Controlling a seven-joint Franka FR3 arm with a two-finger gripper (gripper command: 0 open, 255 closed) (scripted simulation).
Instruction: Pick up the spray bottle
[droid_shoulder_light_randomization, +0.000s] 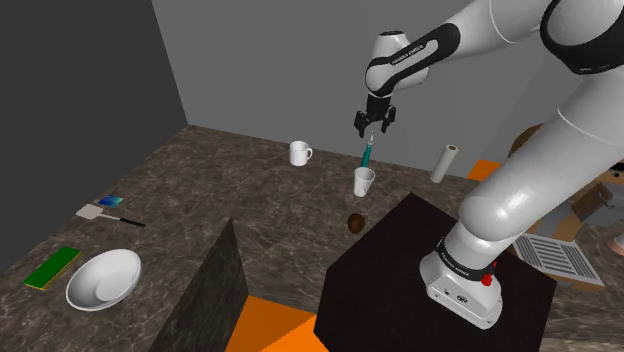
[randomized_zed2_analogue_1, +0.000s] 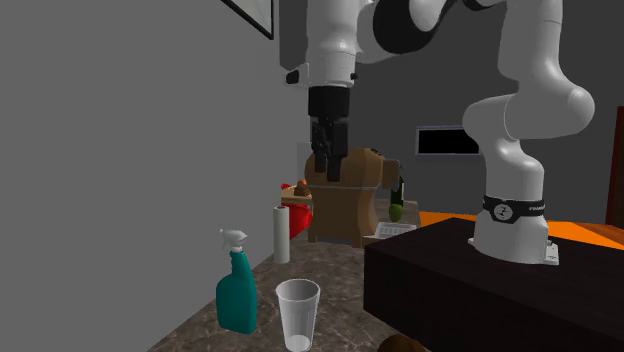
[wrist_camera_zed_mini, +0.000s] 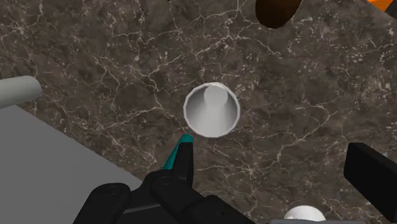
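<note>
Spray bottle (randomized_zed2_analogue_1: 237, 292): teal body, white trigger head. Upright on marbled counter (randomized_zed2_analogue_1: 328, 264), long axis vertical, nozzle toward 9 o'clock (2nd ext. view), just beside cup (randomized_zed2_analogue_1: 298, 314). Gripper (droid_shoulder_light_randomization: 376, 127) above, fingers spread, empty.

Quick rundown of the desk (droid_shoulder_light_randomization: 230, 170). In the shoulder view the bottle (droid_shoulder_light_randomization: 367, 153) stands right behind the cup (droid_shoulder_light_randomization: 364, 181). From the second exterior view it's just left of the cup. The fingers (randomized_zed2_analogue_1: 331, 165) hang up above that pair. The mug (droid_shoulder_light_randomization: 300, 153) sits off to the shoulder view's left of them. The roll (droid_shoulder_light_randomization: 445, 162) stands off to the right, by the wall. A small lump (droid_shoulder_light_randomization: 356, 222) lies in front of the cup, near the stand (droid_shoulder_light_randomization: 390, 270) corner. Way over at the left end there's a bowl (droid_shoulder_light_randomization: 103, 279), with a flat pad (droid_shoulder_light_randomization: 53, 268) left of it and a spatula (droid_shoulder_light_randomization: 105, 214) behind it.
</note>
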